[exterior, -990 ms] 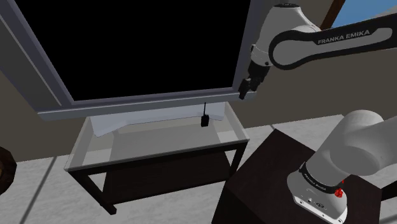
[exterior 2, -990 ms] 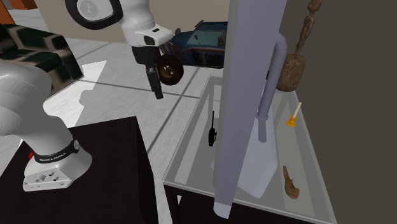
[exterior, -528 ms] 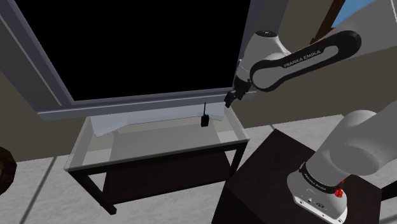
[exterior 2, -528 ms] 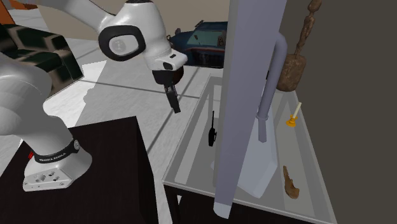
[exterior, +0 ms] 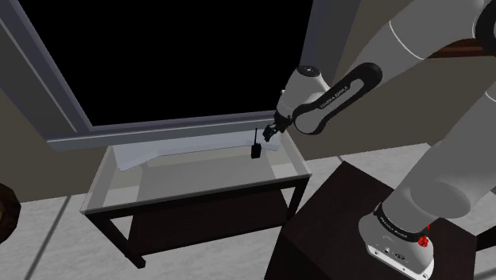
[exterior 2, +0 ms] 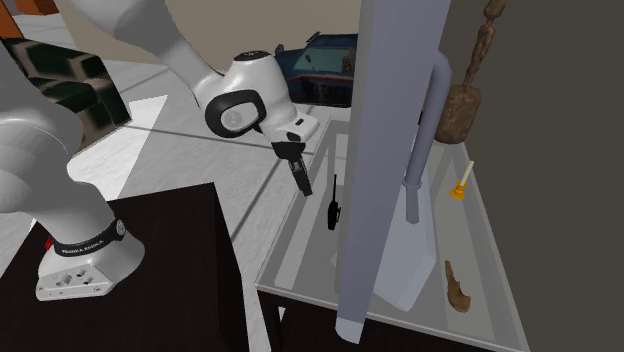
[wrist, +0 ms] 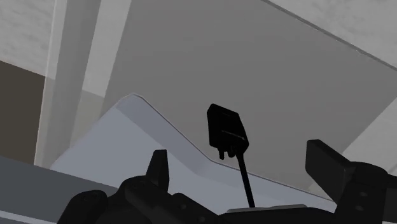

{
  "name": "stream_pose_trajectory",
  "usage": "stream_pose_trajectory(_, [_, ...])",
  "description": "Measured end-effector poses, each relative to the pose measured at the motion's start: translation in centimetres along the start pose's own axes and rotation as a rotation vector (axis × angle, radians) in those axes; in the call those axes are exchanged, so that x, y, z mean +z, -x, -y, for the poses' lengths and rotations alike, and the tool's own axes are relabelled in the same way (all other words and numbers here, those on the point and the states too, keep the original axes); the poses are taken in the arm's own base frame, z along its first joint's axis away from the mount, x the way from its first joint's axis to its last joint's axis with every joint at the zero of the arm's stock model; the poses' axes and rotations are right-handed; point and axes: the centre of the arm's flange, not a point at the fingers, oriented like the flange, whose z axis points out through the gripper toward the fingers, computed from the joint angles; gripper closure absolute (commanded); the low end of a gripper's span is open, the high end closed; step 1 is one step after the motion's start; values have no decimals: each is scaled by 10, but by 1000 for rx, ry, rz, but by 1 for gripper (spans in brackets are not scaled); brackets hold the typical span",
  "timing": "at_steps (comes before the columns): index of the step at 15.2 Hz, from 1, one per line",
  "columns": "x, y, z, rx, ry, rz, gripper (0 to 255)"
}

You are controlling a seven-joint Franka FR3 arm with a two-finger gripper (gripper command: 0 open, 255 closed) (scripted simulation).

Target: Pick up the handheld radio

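Observation:
The handheld radio [exterior: 255, 149] is small and black with a thin antenna. It stands upright on the glass-topped table [exterior: 191, 191], near the end closest to the stand, in front of a big grey-framed panel. My black gripper [exterior: 270, 134] hangs just beside and slightly above it, on the shoulder view's right. From the second exterior view the gripper [exterior 2: 300, 183] sits a short way to the left of the radio [exterior 2: 333, 209]. Along the hand, the radio [wrist: 226, 132] lies ahead between my spread fingers [wrist: 159, 167], untouched. The gripper [wrist: 238, 158] is open.
The grey-framed panel [exterior: 71, 131] with a black face rises over the table's back, on a pale foot [exterior 2: 408, 255]. Past it on the glass are a small candle holder [exterior 2: 461, 186] and a brown object [exterior 2: 457, 285]. The dark stand box [exterior: 350, 227] is close to the table's end.
The arm has swung down and toward the shoulder view's left, bringing the gripper from high beside the panel's corner to just beside the radio. The radio has not moved.

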Motion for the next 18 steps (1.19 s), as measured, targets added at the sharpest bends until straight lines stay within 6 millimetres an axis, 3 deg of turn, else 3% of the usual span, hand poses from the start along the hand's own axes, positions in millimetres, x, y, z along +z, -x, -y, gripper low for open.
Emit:
stream_pose_trajectory(8, [86, -45, 15, 27, 6, -89, 0])
stream_pose_trajectory(16, [133, -38, 18, 28, 7, -99, 0])
stream_pose_trajectory(17, [135, -38, 17, 28, 7, -99, 255])
stream_pose_trajectory(18, [136, -37, 17, 28, 7, -99, 255])
